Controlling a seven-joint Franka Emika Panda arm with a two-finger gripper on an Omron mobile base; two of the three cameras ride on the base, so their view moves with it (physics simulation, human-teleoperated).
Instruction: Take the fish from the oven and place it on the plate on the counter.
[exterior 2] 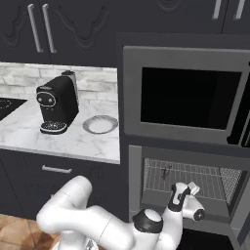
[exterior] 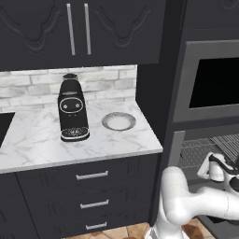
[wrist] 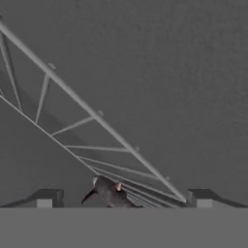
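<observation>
Lying on the wire rack inside the oven, the fish is showing small and dark toward the rack's left side, just ahead of the gripper, whose jaws are standing wide apart with nothing between them. Nothing of the carrying is looking done yet: the plate is sitting bare near the right back corner of the desk, beside the coffee machine, so closing on the fish, lifting it out and setting it on that plate are all remaining.
</observation>
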